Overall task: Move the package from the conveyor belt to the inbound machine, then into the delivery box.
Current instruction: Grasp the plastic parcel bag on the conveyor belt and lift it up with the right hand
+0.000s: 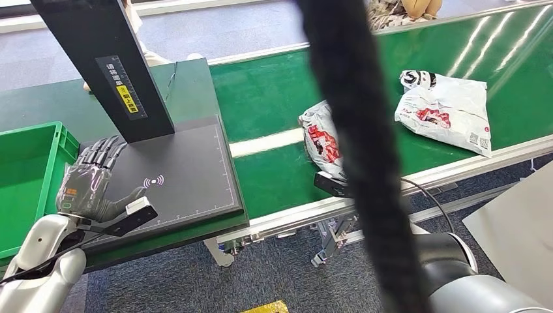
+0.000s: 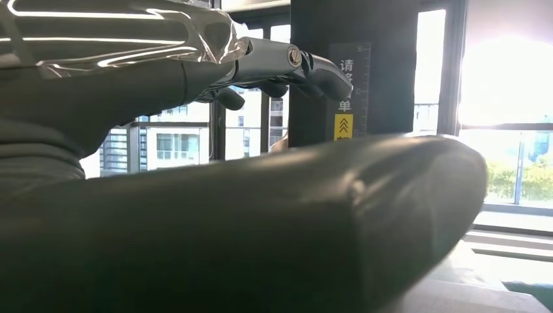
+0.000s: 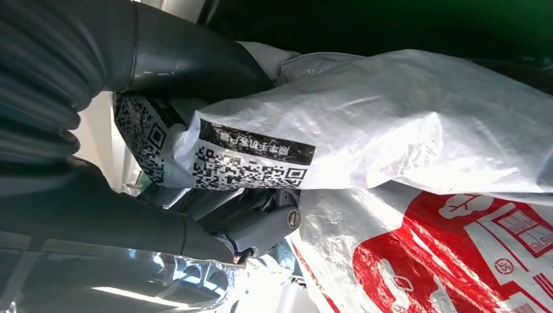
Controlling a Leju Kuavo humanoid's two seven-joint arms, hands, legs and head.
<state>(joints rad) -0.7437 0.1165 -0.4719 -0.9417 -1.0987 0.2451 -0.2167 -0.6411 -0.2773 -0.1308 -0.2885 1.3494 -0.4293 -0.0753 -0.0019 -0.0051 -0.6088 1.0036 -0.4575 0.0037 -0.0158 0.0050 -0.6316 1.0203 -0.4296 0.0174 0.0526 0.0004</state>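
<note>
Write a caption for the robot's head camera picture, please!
Left hand rests open by the black scanner pad while the right hand grips a white-and-red package on the green conveyor belt.

My head view looks down on the conveyor belt (image 1: 274, 98) and inbound machine (image 1: 176, 169). Both wrist views sit close behind their hands; the left shares the machine's black post (image 2: 352, 65).

This is a parcel sorting or logistics station, set in a hall with grey carpet: a long green conveyor belt (image 1: 274, 98) with aluminium rails carries white plastic courier bags (image 1: 447, 111) printed in red and bearing QR-code labels. Beside it a green bench (image 1: 189, 81) holds a black scanning pad (image 1: 189, 176) with a wireless symbol under a black post (image 1: 104, 65), and a green plastic crate (image 1: 29, 176) stands next to it
</note>
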